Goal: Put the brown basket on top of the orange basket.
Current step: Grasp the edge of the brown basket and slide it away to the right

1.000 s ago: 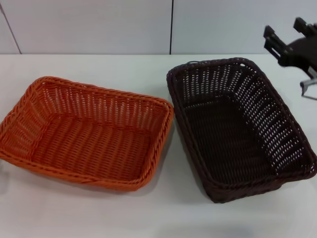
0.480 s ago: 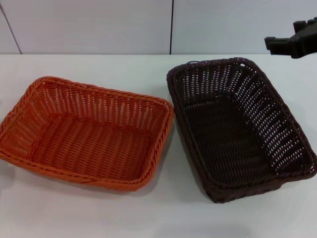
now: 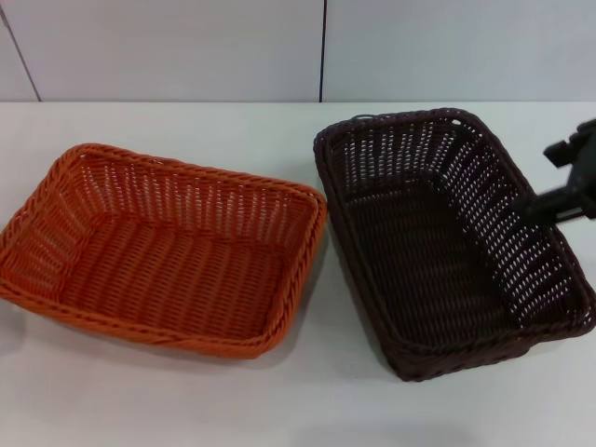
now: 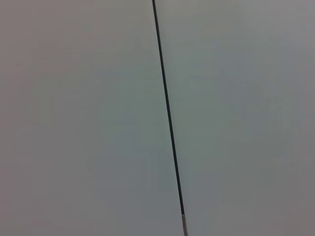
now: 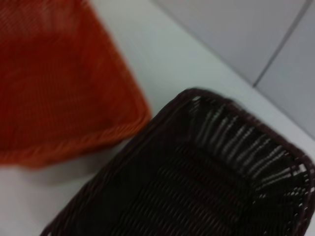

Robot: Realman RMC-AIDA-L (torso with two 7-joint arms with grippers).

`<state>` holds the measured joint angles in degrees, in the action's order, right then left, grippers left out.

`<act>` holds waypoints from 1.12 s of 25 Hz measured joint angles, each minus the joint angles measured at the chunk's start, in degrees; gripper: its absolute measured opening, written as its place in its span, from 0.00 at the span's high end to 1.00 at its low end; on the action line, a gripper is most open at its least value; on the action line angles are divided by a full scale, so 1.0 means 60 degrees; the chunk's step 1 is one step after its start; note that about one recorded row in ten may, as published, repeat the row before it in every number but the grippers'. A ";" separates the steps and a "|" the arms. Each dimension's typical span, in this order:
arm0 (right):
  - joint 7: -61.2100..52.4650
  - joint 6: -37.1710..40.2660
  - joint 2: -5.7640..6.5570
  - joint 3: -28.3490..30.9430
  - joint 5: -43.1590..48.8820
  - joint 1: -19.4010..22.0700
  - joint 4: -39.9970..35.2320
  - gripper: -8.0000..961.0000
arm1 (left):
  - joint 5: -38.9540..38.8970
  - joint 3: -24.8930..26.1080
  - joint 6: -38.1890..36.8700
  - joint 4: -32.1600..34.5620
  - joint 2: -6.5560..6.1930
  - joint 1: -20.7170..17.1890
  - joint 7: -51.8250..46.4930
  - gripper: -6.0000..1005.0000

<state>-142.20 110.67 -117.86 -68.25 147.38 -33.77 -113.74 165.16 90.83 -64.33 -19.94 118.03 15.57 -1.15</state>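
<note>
Your right gripper (image 3: 570, 182) has moved over the brown basket's (image 3: 438, 242) right rim, jaw state unreadable, so the grasp looks imminent while it sits beside the orange basket (image 3: 158, 247), unstacked.

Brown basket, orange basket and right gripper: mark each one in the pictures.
brown basket (image 3: 424, 247), head view, on its woven floor.
orange basket (image 3: 172, 265), head view, on its woven floor.
right gripper (image 3: 570, 182), head view, on the dark body above the brown basket's right rim.
</note>
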 joint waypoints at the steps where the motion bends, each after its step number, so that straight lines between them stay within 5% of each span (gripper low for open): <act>1: 0.0238 0.0177 -0.0004 0.0032 -0.0033 0.0005 -0.0064 0.29 | 0.0000 0.0008 0.0000 0.0000 0.0000 -0.0009 -0.0009 0.39; 9: 0.2250 0.1624 -0.0073 0.0039 -0.1191 0.0222 0.0321 0.29 | 0.0002 0.0010 0.0005 -0.0001 0.0000 -0.0032 -0.0082 0.39; 19: 0.2311 0.1743 -0.0092 0.0096 -0.1005 0.0104 0.0700 0.29 | 0.0011 0.0009 0.0102 -0.0002 0.0003 0.0050 -0.0101 0.39; 28: -0.1348 0.0460 -0.0162 0.1326 -0.1026 -0.0059 0.0797 0.29 | 0.0004 0.0009 0.0113 -0.0009 0.0015 0.0069 -0.0160 0.39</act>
<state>-150.29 113.43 -118.83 -60.29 141.22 -34.12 -108.96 165.19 90.88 -63.65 -20.00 118.13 15.99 -2.11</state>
